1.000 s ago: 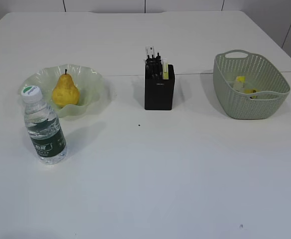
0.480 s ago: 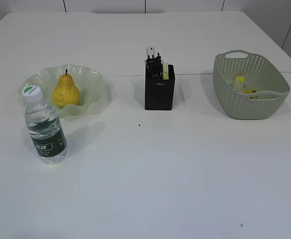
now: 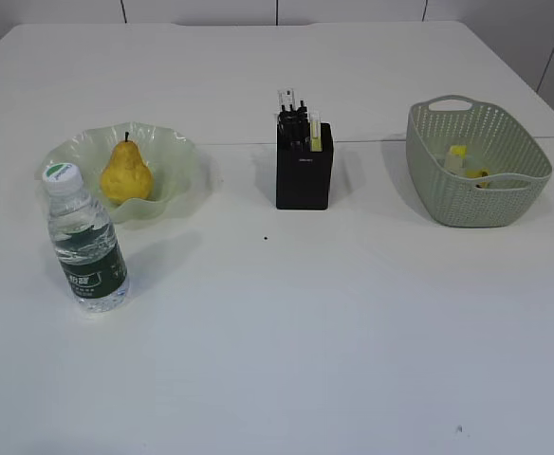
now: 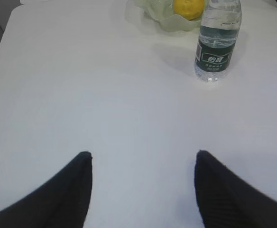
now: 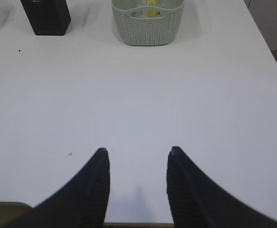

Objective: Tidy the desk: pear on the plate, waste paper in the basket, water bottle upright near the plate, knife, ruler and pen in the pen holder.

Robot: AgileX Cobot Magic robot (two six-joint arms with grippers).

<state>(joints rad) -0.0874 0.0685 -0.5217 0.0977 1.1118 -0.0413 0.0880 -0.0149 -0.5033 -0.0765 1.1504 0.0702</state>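
Left gripper (image 4: pixel 141 159) hangs over bare desk (image 3: pixel 334 322), jaws spread wide and holding nothing. Ahead of it and off to its right stands the water bottle (image 4: pixel 217 40), upright, white cap on, and just behind that the plate (image 4: pixel 169 19) with the pear (image 4: pixel 188 7) sitting in it. Over to the right gripper (image 5: pixel 136 154): jaws parted, narrower than the left's, nothing between them, white tabletop below. Far ahead of it sits the basket (image 5: pixel 148 26) with yellow waste paper (image 3: pixel 459 152) inside; ahead and to its left, the black pen holder (image 5: pixel 46 16). In the exterior view, the ruler (image 3: pixel 285 100) pokes up from that holder among other dark items too small to name.
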